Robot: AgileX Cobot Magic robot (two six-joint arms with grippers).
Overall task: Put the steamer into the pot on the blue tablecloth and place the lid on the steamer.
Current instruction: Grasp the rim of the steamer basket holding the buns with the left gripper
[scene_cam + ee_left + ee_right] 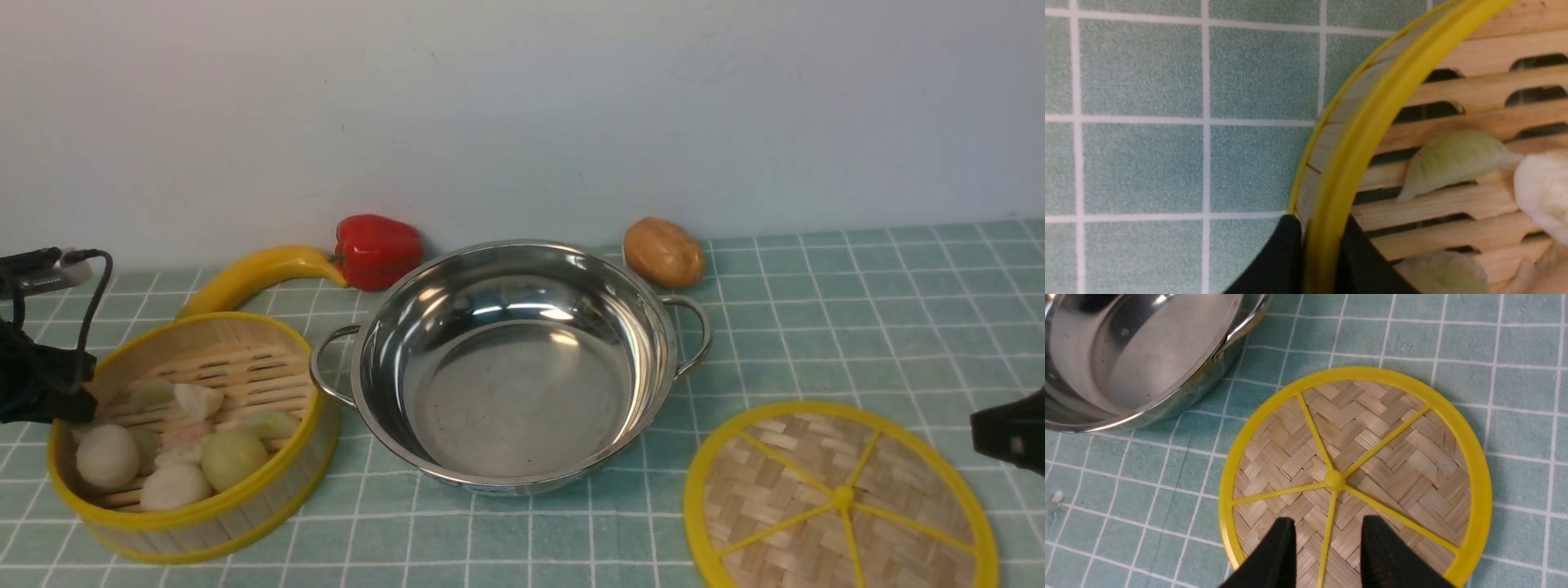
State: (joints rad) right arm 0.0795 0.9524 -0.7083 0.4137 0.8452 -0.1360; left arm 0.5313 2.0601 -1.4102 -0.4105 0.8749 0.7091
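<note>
In the front view, the steamer (214,516) sits on the blue tablecloth (816,310) just beside the pot (514,392); tilt it and the dumplings (106,456) could spill. In the left wrist view, your left gripper (1318,228) clamps only the rim wall, so it may slip. In the right wrist view, your right gripper (1327,539) hangs parted over the lid (1372,437), holding nothing.

This is looking like a lab's mock kitchen: a pale teal-blue white-gridded tablecloth (816,327) is lying before a bare pale wall (522,98), with a yellow banana (253,276) and glossy red pepper (377,249) sitting at ten and eleven o'clock of a shiny steel pot (510,376).
</note>
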